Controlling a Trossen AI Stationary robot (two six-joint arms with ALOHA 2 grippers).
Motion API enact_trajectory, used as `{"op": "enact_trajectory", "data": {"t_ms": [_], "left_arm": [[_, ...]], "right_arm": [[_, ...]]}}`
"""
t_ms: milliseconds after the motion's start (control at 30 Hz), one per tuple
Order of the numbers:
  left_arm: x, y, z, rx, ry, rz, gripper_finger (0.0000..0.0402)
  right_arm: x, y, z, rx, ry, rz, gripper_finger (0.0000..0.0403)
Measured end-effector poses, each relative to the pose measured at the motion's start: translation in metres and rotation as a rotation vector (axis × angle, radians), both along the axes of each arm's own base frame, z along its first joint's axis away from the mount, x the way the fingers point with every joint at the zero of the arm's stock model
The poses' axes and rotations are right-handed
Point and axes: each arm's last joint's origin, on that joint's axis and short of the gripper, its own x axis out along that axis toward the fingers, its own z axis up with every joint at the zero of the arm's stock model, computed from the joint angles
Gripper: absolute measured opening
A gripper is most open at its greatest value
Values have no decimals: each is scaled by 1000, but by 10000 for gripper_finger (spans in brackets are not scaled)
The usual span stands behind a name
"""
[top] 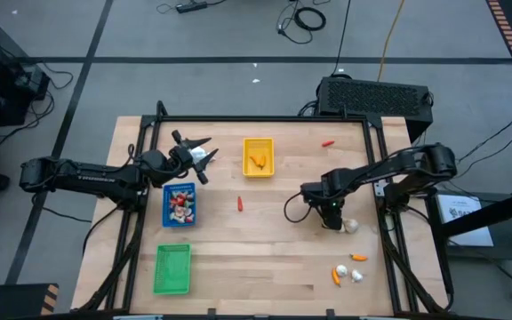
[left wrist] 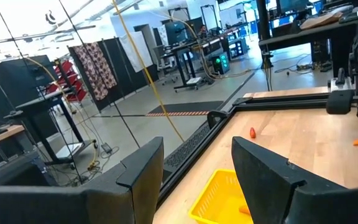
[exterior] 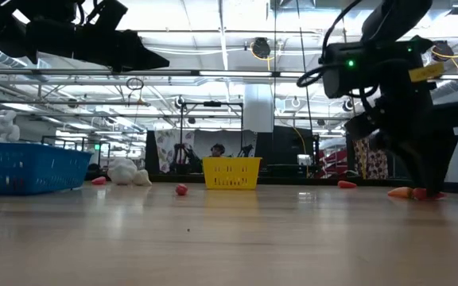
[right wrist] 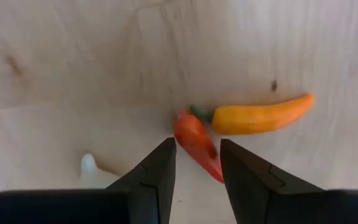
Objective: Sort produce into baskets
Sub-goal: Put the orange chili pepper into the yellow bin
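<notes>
My right gripper (right wrist: 196, 143) points down, open, low over the table's right half (top: 332, 220). A red pepper (right wrist: 194, 134) lies on the wood with its thin end between the two fingertips, and no touch shows. An orange pepper (right wrist: 260, 117) lies stem to stem with it, and a white garlic bulb (right wrist: 91, 167) (top: 351, 226) rests beside the gripper. My left gripper (top: 204, 149) waits open and level above the table beyond the blue basket (top: 179, 203), holding nothing. The yellow basket (top: 258, 157) holds orange pieces, and the green basket (top: 172, 268) stands near the front left.
Another red pepper (top: 239, 204) lies mid-table and a small red piece (top: 328, 142) near the far edge. Orange pieces (top: 358, 258) and whitish bulbs (top: 356, 276) sit at the front right. A black metal frame (top: 376, 151) borders the table.
</notes>
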Motion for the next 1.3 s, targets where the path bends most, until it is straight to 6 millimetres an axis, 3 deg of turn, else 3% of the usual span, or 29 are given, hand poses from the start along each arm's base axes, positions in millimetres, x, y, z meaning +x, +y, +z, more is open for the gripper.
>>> {"op": "enact_trajectory", "data": {"t_ms": [233, 533, 667, 833, 1033, 1300], "left_arm": [[0, 0, 0, -1, -1, -3, 198], [0, 0, 0, -1, -1, -3, 198], [0, 0, 0, -1, -1, -3, 198], [0, 0, 0, 0, -1, -3, 198], [0, 0, 0, 1, -2, -3, 198], [0, 0, 0, 1, -2, -3, 198]], "right_arm": [[0, 0, -10, 0, 27, 20, 104], [0, 0, -9, 4, 19, 11, 39], [2, 0, 0, -5, 35, -17, 27], [20, 1, 24, -5, -24, -31, 31], [64, 0, 61, -11, -364, 33, 35], [119, -7, 104, -231, -998, 305, 36]]}}
